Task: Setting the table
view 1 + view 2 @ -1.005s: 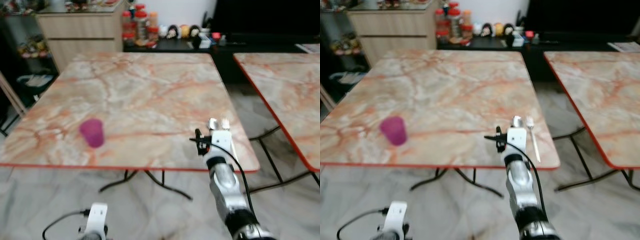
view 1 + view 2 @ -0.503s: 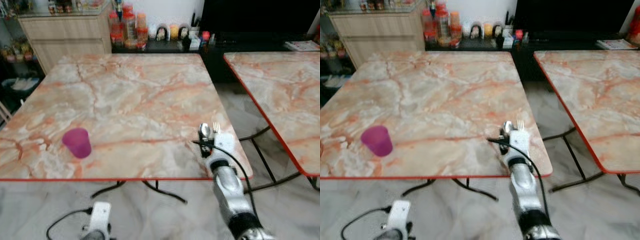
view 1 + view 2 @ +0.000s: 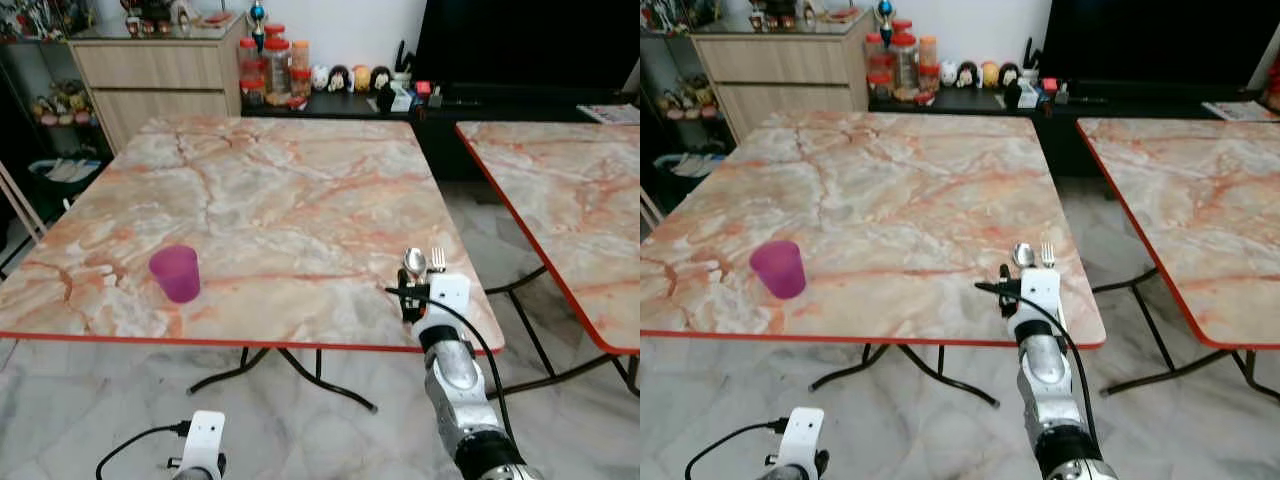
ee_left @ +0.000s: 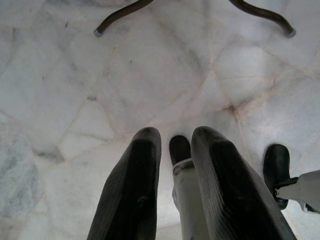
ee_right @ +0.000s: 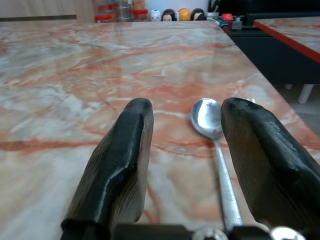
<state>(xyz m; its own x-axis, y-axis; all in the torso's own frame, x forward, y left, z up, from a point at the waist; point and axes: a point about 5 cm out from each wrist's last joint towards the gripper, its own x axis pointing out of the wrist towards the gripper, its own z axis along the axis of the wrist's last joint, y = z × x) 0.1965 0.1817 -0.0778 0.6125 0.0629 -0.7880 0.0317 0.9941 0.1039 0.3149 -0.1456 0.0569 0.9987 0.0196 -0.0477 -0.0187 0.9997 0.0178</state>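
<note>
A marble table (image 3: 280, 190) with a red rim stands before me. A purple cup (image 3: 176, 273) is upright near its front left edge. A spoon (image 3: 414, 263) and a fork (image 3: 437, 260) lie side by side near the front right corner. My right gripper (image 5: 189, 107) is open and low over the table, and the spoon (image 5: 207, 119) lies between its fingers (image 5: 125, 150) without touching them. In the left eye view the white wrist block (image 3: 445, 293) partly covers that gripper. My left gripper (image 4: 175, 137) hangs over the floor, its fingers a little apart and holding nothing.
A second marble table (image 3: 560, 190) stands to the right across a narrow gap. A wooden cabinet (image 3: 160, 80), jars (image 3: 270, 65) and a dark low unit (image 3: 520, 60) line the back wall. Curved black table legs (image 3: 300, 365) stand on the marble floor.
The whole picture has shifted with the camera. My right gripper stays at the spoon and fork near the front right corner. The cup has kept its place.
</note>
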